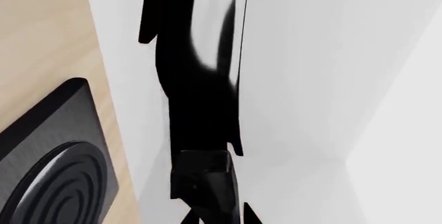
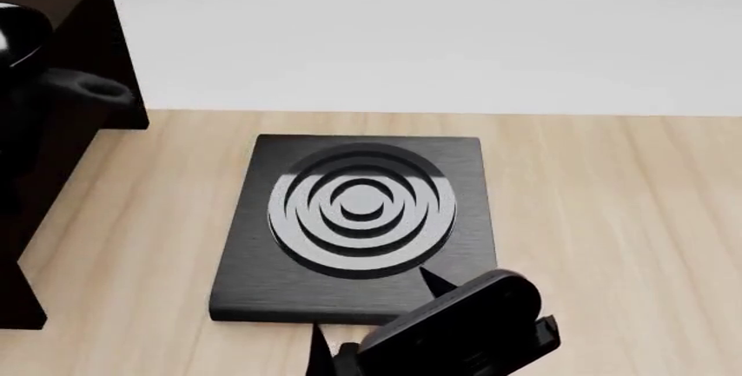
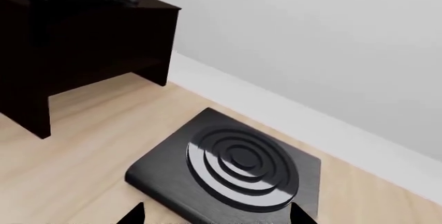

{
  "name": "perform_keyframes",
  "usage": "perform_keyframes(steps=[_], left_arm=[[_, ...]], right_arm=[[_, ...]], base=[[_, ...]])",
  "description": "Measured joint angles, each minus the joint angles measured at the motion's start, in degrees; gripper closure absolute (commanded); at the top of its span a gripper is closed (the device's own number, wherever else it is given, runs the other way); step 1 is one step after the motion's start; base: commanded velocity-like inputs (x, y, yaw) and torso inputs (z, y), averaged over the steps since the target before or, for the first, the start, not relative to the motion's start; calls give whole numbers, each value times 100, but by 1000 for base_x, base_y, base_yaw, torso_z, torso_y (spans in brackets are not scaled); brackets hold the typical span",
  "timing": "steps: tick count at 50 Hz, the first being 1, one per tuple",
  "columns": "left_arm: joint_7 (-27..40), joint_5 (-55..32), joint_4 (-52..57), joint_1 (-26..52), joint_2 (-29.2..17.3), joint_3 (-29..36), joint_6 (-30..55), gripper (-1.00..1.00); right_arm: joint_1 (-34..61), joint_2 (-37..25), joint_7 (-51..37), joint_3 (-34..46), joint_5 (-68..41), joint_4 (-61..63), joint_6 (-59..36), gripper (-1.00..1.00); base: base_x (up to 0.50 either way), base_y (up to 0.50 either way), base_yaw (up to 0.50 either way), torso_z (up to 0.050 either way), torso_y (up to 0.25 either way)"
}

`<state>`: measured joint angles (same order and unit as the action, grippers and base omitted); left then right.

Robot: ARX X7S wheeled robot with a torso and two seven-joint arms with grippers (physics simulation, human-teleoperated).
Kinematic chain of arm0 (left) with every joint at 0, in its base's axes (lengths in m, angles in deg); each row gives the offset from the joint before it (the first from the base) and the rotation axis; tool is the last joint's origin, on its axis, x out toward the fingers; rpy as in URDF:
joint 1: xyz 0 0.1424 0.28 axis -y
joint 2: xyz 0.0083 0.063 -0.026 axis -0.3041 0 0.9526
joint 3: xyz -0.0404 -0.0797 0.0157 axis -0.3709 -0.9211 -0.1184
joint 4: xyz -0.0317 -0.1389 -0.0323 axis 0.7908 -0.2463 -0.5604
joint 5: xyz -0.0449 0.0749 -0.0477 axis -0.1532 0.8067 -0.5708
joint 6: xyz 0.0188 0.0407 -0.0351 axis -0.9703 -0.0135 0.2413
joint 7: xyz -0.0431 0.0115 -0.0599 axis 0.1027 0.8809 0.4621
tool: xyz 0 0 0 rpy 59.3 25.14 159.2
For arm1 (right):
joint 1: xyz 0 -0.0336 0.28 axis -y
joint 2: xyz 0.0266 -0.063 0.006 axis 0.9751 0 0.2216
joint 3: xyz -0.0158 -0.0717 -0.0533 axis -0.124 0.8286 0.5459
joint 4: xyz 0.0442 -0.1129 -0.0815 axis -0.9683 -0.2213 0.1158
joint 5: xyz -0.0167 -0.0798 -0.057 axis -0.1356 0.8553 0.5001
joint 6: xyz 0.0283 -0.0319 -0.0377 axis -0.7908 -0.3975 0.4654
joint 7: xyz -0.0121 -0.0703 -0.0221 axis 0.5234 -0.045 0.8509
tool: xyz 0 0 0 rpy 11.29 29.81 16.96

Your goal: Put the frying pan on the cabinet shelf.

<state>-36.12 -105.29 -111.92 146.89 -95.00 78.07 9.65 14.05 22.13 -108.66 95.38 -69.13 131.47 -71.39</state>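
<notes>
I'm setting the frying pan (image 2: 23,37) on the cabinet shelf (image 2: 69,11) at far left; left gripper state unclear, right gripper (image 3: 217,216) spread and idle; next, release.

Hob plate (image 2: 354,224) centre of table (image 2: 603,220); cabinet (image 2: 52,133) left (frying pan (image 2: 47,72) atop).

A square black hob plate (image 2: 360,228) with raised concentric rings lies flat on the light wooden counter (image 2: 614,211), roughly in the middle of the head view. Its rings shine pale grey under the light, and its edges are dark and matte. Behind the counter runs a plain white wall (image 2: 440,37). The same plate (image 3: 231,164) shows in the right wrist view, near the wall's base.
</notes>
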Motion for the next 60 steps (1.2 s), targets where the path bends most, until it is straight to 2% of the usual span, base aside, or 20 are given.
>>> perform_keyframes(steps=[7,8,19,30,38,52,60], left_arm=[[-228,-1147,43,4,-88,1212,-177,100],[-263,-1290,49,7,-99,1371,-197,-100],[-679,-2492,-1,57,-251,2766,-335,-100],[-952,-3061,216,-15,-423,3391,-510,-100],[-948,-3259,1638,-395,-942,3419,-1307,-100],[-1080,-3371,4753,-1378,-2032,3217,-2913,-100],[-1160,-3337,6046,-1752,-2485,3103,-3535,-100]], right_arm=[[-57,9,75,89,111,-100,148,-100],[-65,8,82,97,123,-110,164,-100],[-101,10,87,129,150,-140,234,-100],[-117,14,25,109,90,-96,211,-100],[-200,-14,37,122,139,-116,318,-100],[-418,-98,79,138,280,-179,591,-100],[-524,-135,86,141,329,-200,709,-100]], base=[[0,1,0,0,0],[0,0,0,0,0],[0,0,0,0,0],[0,0,0,0,0],[0,0,-1,0,0],[0,0,-1,0,0],[0,0,-1,0,0]])
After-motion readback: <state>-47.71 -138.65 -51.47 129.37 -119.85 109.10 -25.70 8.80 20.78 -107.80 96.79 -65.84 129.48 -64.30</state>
